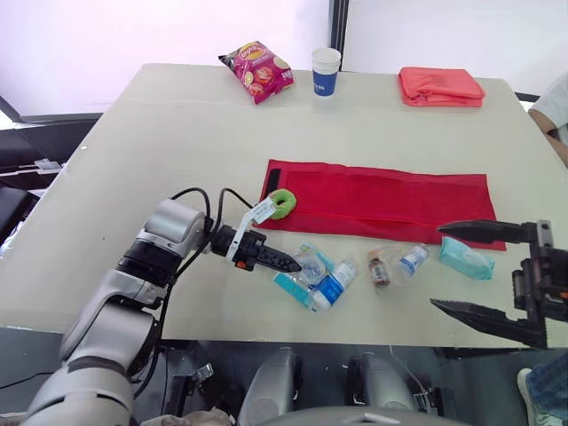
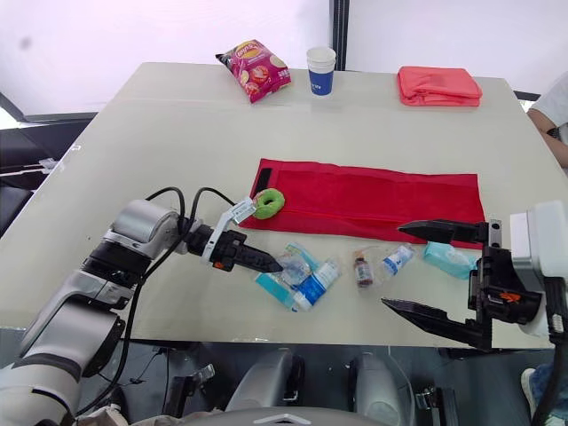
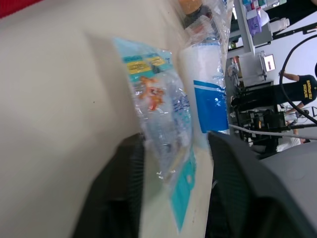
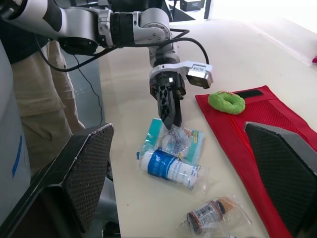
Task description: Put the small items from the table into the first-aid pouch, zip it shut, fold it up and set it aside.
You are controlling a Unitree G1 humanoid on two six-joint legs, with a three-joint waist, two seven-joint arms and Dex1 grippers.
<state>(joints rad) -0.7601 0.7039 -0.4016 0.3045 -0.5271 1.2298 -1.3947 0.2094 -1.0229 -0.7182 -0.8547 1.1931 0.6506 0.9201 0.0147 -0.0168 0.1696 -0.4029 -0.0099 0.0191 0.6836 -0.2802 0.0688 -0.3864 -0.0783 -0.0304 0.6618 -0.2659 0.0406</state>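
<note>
**Status.** My left pincer is set narrow. Its fingers stand either side of the clear packet, coming in from the packet's 9 o'clock. The film sits between them, but I cannot tell whether they are pressing on it yet. My right pincer is spread wide and holds nothing. It hovers at the table's 4 o'clock, near the front edge.

**Location of parts.** The pouch lies unfolded and flat across the table's centre. A green ring rests on its 9 o'clock end. The small items lie in a row at the pouch's 6 o'clock and none is inside. From the 9 o'clock end they are the packet, a bottle touching it, a vial, and further pieces toward 3 o'clock.

**Hazards.**
1. Thin film: if my fingers close on the wrapper alone, the packet can slide out on the lift.
2. Contact: the bottle touches the packet at its 4 o'clock. A dragged lift could roll it toward the front edge (it is round and lies on its side).
3. Pouch: it lies flat and I cannot see an open pocket mouth. An item pushed in could crease the cloth or shove the ring off.
4. Crowding: both arms work at the 6 o'clock side, so reaching at once risks a collision.
</note>
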